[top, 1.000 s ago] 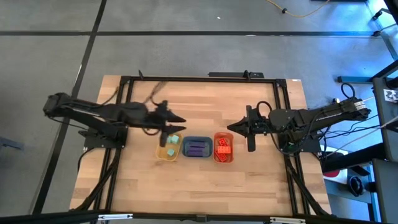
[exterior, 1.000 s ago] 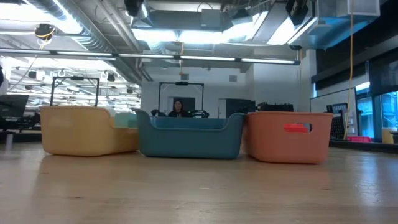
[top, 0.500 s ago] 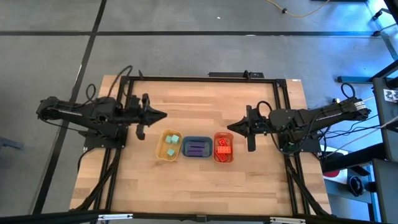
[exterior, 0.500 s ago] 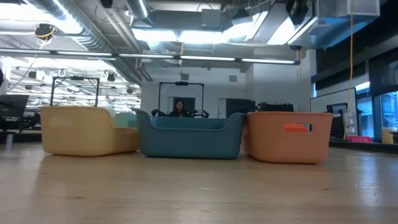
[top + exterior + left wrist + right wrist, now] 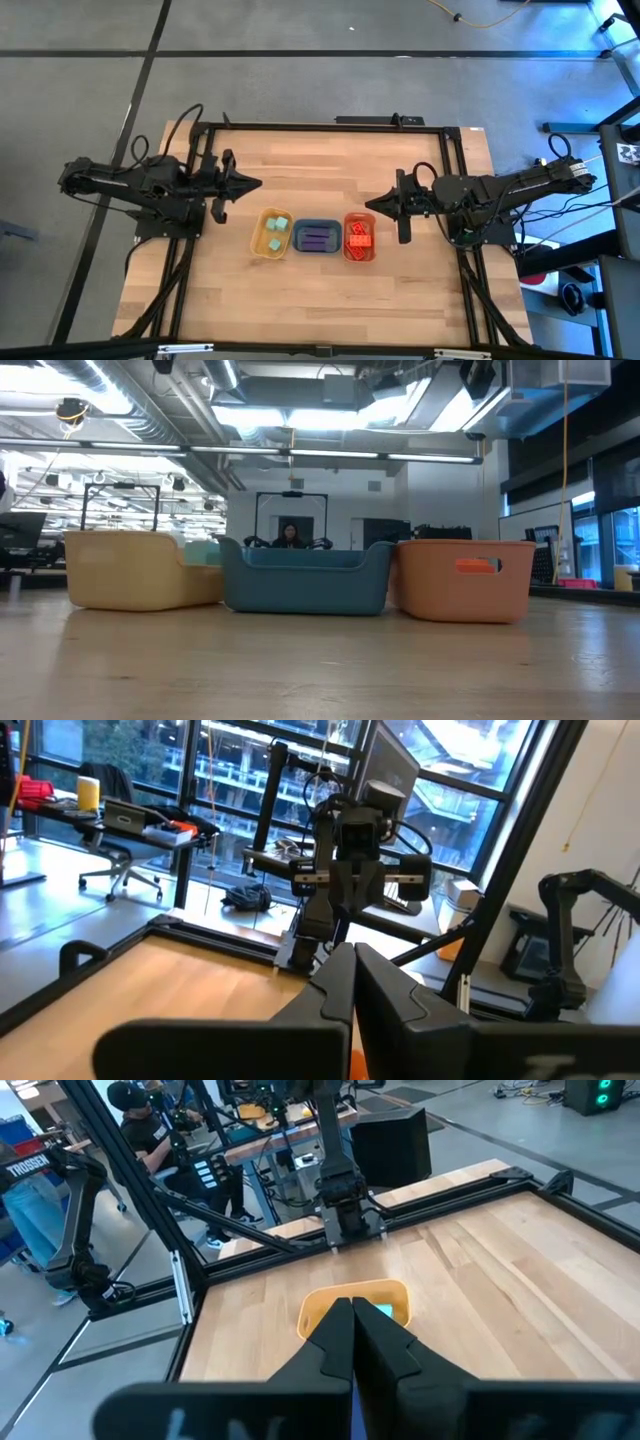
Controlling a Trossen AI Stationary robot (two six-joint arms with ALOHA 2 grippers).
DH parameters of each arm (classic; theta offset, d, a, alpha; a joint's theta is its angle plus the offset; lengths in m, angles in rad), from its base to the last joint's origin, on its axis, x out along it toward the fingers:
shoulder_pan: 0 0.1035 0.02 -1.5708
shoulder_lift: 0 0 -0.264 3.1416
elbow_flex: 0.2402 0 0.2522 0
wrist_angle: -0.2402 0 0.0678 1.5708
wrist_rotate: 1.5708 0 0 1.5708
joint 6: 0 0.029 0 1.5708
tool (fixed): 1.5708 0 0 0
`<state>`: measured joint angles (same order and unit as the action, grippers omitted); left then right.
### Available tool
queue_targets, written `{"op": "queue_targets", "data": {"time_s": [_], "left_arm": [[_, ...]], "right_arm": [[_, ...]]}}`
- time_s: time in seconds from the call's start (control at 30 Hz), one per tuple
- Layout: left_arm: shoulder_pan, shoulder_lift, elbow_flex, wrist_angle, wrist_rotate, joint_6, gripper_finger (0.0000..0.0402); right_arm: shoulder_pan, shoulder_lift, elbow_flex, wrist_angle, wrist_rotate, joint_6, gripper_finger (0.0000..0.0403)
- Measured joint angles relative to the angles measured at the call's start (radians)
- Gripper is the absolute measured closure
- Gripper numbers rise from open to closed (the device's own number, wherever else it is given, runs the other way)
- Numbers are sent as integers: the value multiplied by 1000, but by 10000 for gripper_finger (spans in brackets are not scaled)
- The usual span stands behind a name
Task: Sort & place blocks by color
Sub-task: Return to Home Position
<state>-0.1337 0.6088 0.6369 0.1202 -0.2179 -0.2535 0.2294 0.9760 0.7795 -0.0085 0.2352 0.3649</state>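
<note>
Left claw (image 5: 257, 184): fingers pressed together, nothing between them; the left wrist view (image 5: 352, 958) confirms this. It hangs off the far-left corner of the yellow tray (image 5: 258, 238), near it but not over it.

Right claw (image 5: 369, 206): also closed tight and empty, with the fingers meeting in a single line in the right wrist view (image 5: 351, 1310). Its tip sits just beyond the far edge of the orange tray (image 5: 347, 250), at the tray's right side.

Blocks: all lie in trays, none on the bare table (image 5: 330, 165).
- Mint-green cubes (image 5: 280, 223) are in the yellow tray. Three show clearly from above. One corner shows past the right claw's fingers.
- Purple bars (image 5: 318, 238) lie side by side in the blue tray (image 5: 300, 237), the middle one.
- Orange-red bricks (image 5: 359, 235) are bunched in the orange tray. A red patch shows through its handle slot in the low view.

The three trays stand in a row, side by side and close together, at mid-table, between the two claws.

Open room: wide bare wood lies on the far side of the trays, on the near side, and off both ends of the row. A black frame (image 5: 320, 127) rails the far edge and both sides of the table.

A person (image 5: 150, 1125) is beyond the table in the right wrist view.
</note>
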Motion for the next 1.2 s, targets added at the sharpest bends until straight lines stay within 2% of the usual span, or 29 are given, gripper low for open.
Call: {"op": "queue_targets", "data": {"time_s": [0.7, 0.97, 1.2], "left_arm": [[0, -10, 0, -2, 2, 1, 401], [0, -10, 0, -3, 2, 0, 401], [0, -30, 1, -7, 3, 0, 401]], "right_arm": [[-1, -25, 0, 48, 0, -1, 402], [-35, -49, 0, 56, -2, 0, 402], [-65, -49, 0, 60, -48, 5, 402]]}}
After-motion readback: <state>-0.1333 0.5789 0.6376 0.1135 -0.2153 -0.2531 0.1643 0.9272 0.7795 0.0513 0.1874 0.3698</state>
